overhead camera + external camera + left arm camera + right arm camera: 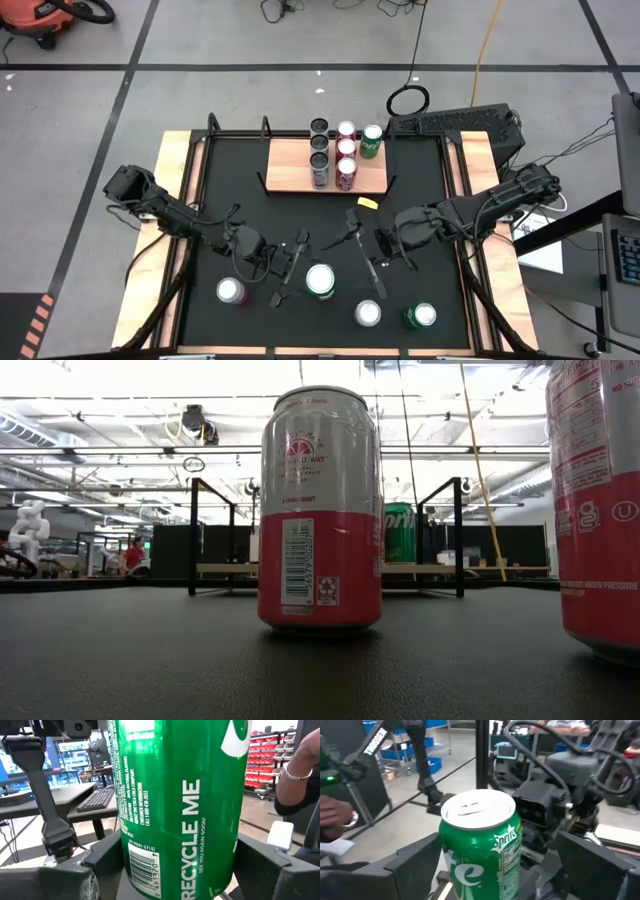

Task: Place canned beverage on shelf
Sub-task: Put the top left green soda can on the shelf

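A green Sprite can (320, 281) stands upright over the black mat, near the front middle. My left gripper (292, 270) reaches in level from the table's left and is shut on it. My right gripper (355, 258) faces the can from the right, higher up and open. In its wrist view the can's top (477, 807) shows between its fingers, with a gap on each side. The shelf (290, 175), a wooden board at the far middle, carries several cans, among them a green one (372, 140). My left gripper pinches the green can's side wall (127, 870) between its two fingers (100, 870), one on each opposite side. The fingers come level from the table's left. The can stays upright in the hold. It shows larger from above than the cans on the mat, so it looks lifted.
Three more cans stand on the mat near the front edge: two pink and white ones (368, 313) and a green one (420, 316). A small yellow piece (368, 202) lies before the shelf. A person's hand (295, 770) shows beyond the table.
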Action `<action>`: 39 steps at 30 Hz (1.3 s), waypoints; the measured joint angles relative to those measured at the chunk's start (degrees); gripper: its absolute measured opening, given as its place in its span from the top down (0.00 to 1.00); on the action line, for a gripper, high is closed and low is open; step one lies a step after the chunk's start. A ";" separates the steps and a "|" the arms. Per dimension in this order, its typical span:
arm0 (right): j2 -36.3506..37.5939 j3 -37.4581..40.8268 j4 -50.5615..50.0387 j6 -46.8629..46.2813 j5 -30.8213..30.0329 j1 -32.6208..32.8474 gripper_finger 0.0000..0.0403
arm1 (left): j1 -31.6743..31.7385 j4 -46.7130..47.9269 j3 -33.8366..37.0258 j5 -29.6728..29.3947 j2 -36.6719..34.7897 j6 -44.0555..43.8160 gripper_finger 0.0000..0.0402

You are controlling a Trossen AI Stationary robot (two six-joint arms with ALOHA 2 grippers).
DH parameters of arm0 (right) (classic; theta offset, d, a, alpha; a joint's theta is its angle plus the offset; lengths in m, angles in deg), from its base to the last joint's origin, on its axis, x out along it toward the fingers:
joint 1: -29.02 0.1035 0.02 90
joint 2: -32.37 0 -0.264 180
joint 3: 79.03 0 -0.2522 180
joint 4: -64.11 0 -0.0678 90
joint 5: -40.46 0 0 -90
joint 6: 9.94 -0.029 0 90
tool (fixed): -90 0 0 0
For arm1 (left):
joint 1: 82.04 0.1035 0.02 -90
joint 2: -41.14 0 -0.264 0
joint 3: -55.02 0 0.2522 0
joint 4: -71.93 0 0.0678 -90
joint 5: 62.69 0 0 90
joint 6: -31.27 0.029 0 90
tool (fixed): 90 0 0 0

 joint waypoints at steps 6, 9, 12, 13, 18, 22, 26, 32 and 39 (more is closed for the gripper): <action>0.18 0.00 -1.40 -0.47 0.62 0.00 0.05 | -0.04 0.69 0.00 0.00 0.00 -0.04 0.27; 0.18 0.00 -1.87 -0.39 0.68 0.18 0.03 | -0.04 0.67 0.00 0.00 0.00 -0.02 0.27; 0.18 0.00 -2.19 -0.08 0.71 0.24 0.03 | 0.00 0.61 0.00 -0.03 0.00 -0.04 0.27; 0.18 0.00 -2.20 0.32 0.68 0.32 0.03 | 0.00 0.49 0.00 -0.17 0.00 -0.06 0.27; -0.73 0.00 -0.57 2.67 0.66 0.54 0.03 | 0.15 0.32 0.00 -1.53 0.00 -1.04 0.27; -1.69 0.00 1.10 3.54 -0.60 0.61 0.03 | 0.89 -0.11 0.00 -1.84 0.00 -3.04 0.27; -1.95 0.00 2.73 4.93 -3.85 0.63 0.03 | 1.24 -0.07 0.00 -2.12 -0.04 -3.08 0.27; -2.07 0.00 2.56 5.71 -3.93 0.61 0.03 | 1.75 -0.03 0.00 -2.06 -0.04 -4.50 0.27; -2.07 0.00 3.44 5.43 -3.97 0.61 0.09 | 2.62 0.00 0.00 -2.14 -0.04 -6.02 0.27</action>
